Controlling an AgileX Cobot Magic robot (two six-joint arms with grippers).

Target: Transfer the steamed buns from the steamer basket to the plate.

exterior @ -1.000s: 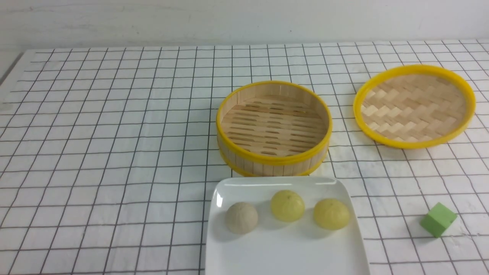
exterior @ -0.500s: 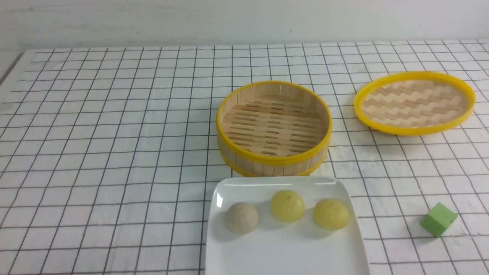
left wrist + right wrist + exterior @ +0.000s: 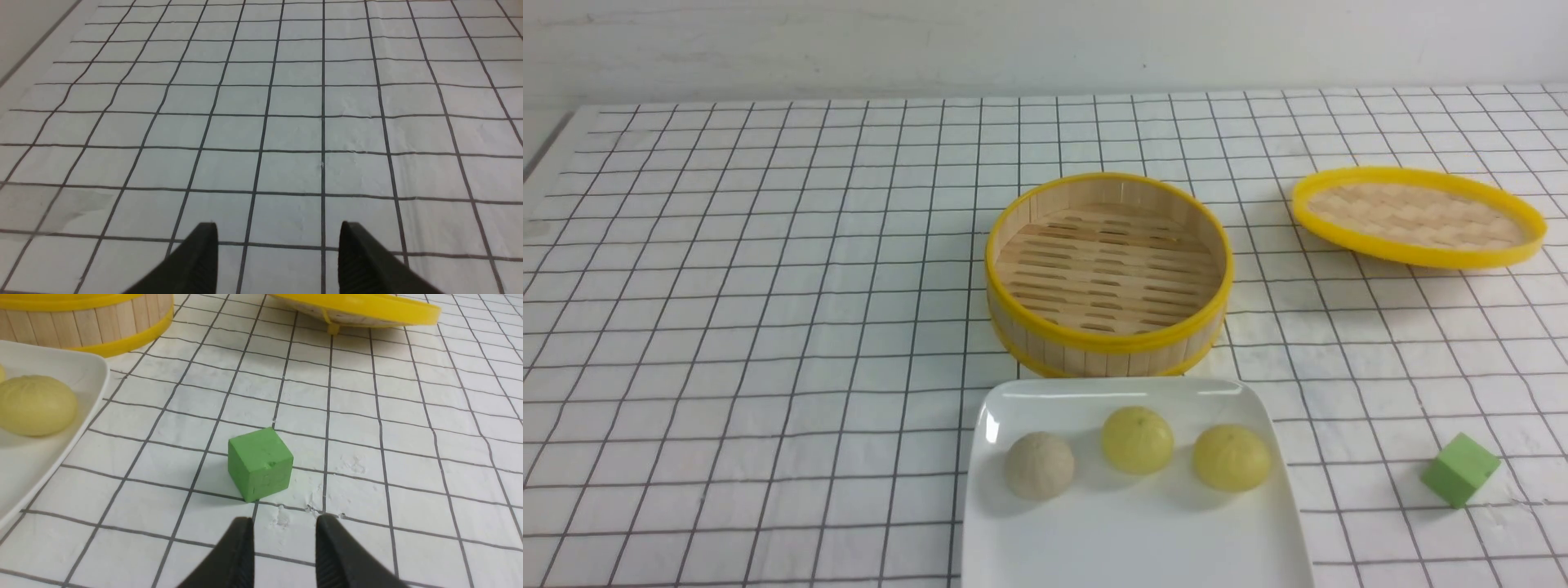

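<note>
front view, and all three steamed buns are on the plate (image 3: 1135, 539), which sits at the near edge of the table (image 3: 768, 327), just right of centre. the beige bun (image 3: 1038, 465) is on the left of the row, a pale yellow bun (image 3: 1137, 440) in the middle and slightly further back, another yellow bun (image 3: 1232, 457) on the right. none of the buns touch each other. directly behind the plate, rim close to rim, stands the steamer basket (image 3: 1108, 343), upright, its slatted floor bare.

over toward the far right edge of the table there's the woven lid (image 3: 1418, 216), tilted, its left side lifted higher than a flat rest would allow; the right wrist view shows its underside clear of the cloth with a small yellow tab hanging down. what holds it up i can't tell. near the right front corner sits the green cube (image 3: 1460, 469), well apart from the plate.

left wrist view: the left gripper (image 3: 278, 245) has its jaws wide apart over bare grid cloth, nothing between them. right wrist view: the right gripper (image 3: 284, 535) has its jaws parted by a narrow gap, empty, with the green cube just beyond the tips and the plate's corner and one yellow bun off to the side.
</note>
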